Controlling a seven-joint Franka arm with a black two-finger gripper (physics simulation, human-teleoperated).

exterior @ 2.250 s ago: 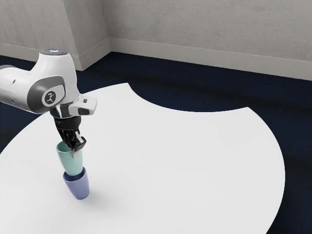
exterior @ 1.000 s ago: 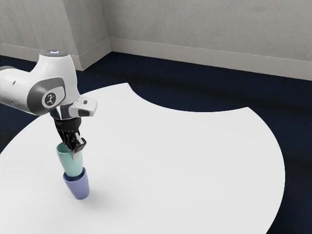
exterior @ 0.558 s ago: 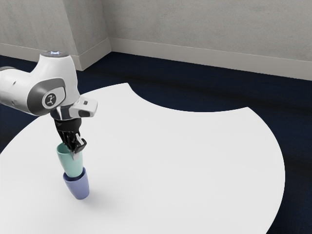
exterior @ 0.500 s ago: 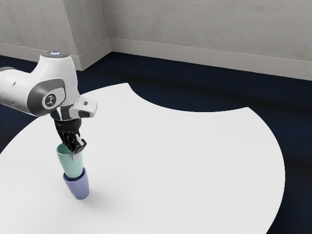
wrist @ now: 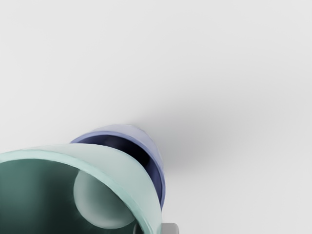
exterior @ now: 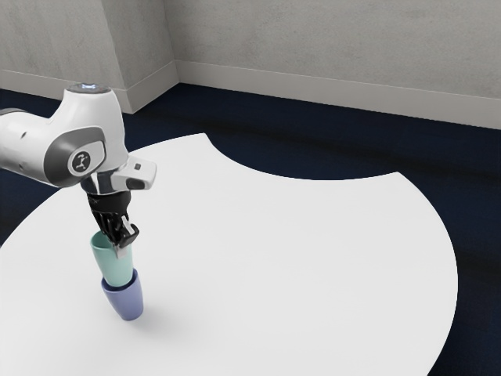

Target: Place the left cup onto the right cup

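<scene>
The claw (exterior: 120,236) pinches green cup (exterior: 112,263) at rim; nested in blue cup (exterior: 126,298).

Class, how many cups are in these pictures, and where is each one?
2. The green cup sits nested in the blue cup, which stands on the white table toward the exterior view's left. None seems hidden.

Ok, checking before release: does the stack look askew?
No. The green cup sits nested in the blue cup, and the pair stands upright; the lean toward the exterior view's left is only perspective.
</scene>
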